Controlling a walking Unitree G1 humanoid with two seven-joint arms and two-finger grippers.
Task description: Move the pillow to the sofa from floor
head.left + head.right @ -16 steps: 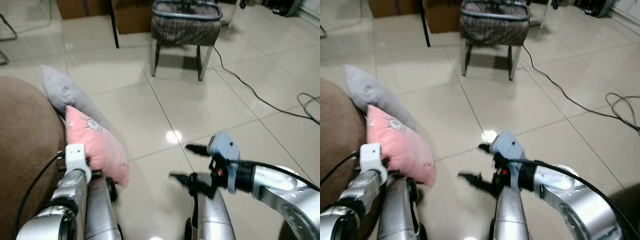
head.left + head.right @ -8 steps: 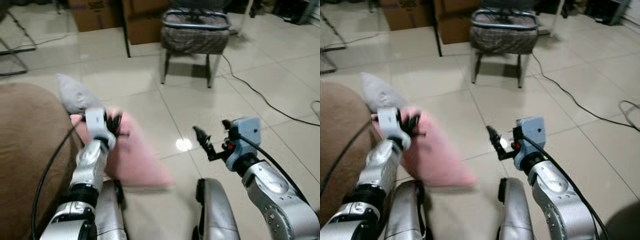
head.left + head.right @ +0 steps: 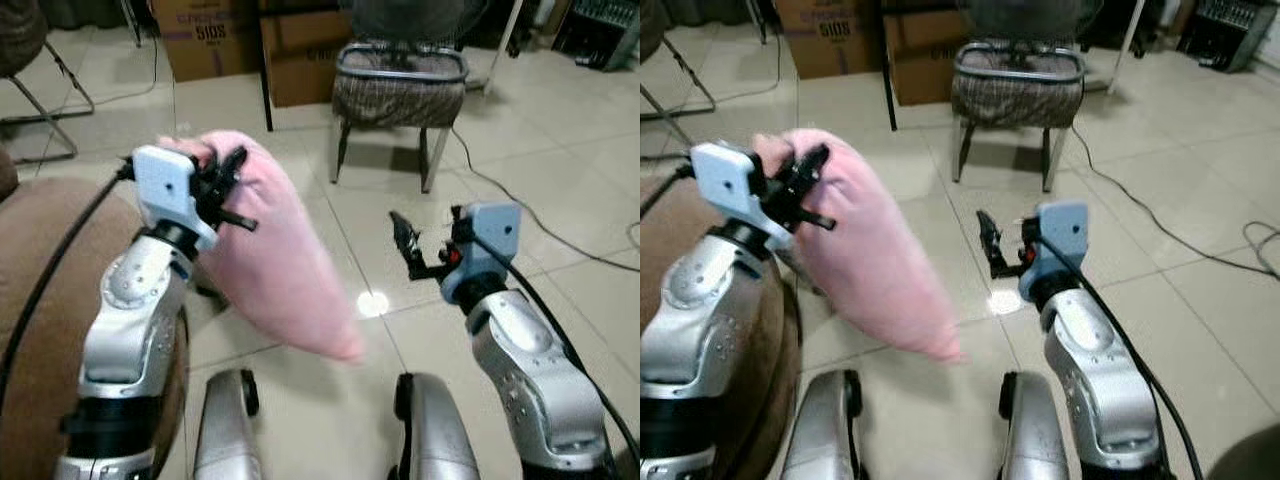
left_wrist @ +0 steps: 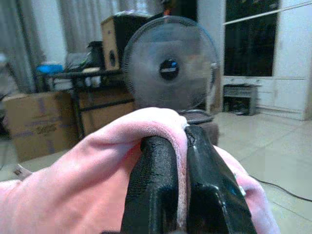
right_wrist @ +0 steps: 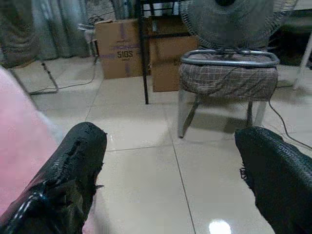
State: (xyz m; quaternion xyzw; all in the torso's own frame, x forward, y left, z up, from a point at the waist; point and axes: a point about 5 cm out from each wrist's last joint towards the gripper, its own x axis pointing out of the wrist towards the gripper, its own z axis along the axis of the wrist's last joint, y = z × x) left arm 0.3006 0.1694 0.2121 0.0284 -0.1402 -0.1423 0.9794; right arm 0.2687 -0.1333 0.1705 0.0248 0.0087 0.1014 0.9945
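- The left tool [image 3: 228, 190] is raised in front of the robot, and its two black fingers [image 4: 156, 190] are pressed together on a fold at the upper edge of the pink pillow [image 3: 275, 260].
- The pink pillow is clear of the floor [image 3: 560, 190]; it hangs from that pinch and slopes down and away from the left tool, with its lower corner above the tiles.
- The sofa [image 3: 50, 290], brown and rounded, lies beside the pillow on the robot's left; the left arm rises just in front of it. The pillow is not on the sofa; whether it brushes the sofa's edge cannot be told.
- The right tool [image 3: 405, 240] is held up on the far side of the pillow from the sofa, apart from the pillow. Its fingers are spread wide with nothing between them, as the right wrist view confirms.
- A padded stool [image 3: 400, 95] with a metal frame stands on the floor beyond the pillow, with a fan standing on its seat.
- Cardboard boxes [image 3: 215, 38] sit on the floor beyond the pillow, beside the stool.
- A black cable [image 3: 520, 225] runs over the tiles from the stool towards the robot's right.
- A bright light reflection [image 3: 373, 303] marks the tiles just beside the pillow's lower corner.
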